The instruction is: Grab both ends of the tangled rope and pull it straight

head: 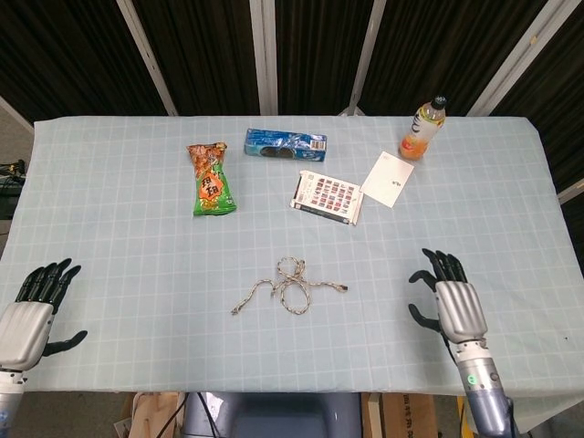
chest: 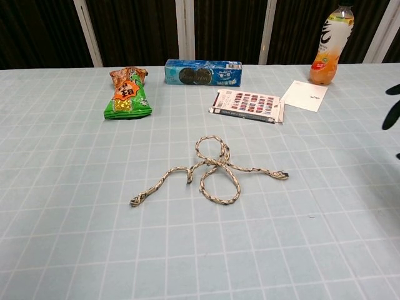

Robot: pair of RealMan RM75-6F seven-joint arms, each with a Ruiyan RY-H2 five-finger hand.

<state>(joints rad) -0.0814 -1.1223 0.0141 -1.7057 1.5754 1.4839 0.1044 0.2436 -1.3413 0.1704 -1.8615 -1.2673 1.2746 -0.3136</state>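
From my head camera I see the tangled, speckled beige braided rope (head: pixel 288 286) lying on the pale blue checked tablecloth (head: pixel 128 228), a little toward the near edge from the middle of the worktop. It makes two loops at its centre. One frayed end (chest: pixel 135 200) trails toward the near left, and the other end (chest: pixel 283 175), with a dark tip, points to the right. Nothing touches the rope.

My right hand (head: pixel 451 304) hovers over the near right part of the worktop, well apart from the rope's right end. It is released: the dark fingers (head: pixel 444 265) are partly curled, and nothing is in them. In the chest view only a few dark fingertips (chest: pixel 393 112) show at the right edge of the picture.

My left hand (head: pixel 31 318) sits at the near left corner, partly off the worktop's edge, also released with its fingers apart and holding nothing. The chest view does not show it.

Along the far side of the worktop I see a green and orange snack bag (head: pixel 211 179), a blue rectangular biscuit packet (head: pixel 285 145), and a flat printed card with rows of small coloured squares (head: pixel 327 197). Just beside the card lies a white paper sheet (head: pixel 388 179). A plastic bottle of orange drink (head: pixel 422 130) stands upright near the far right corner.
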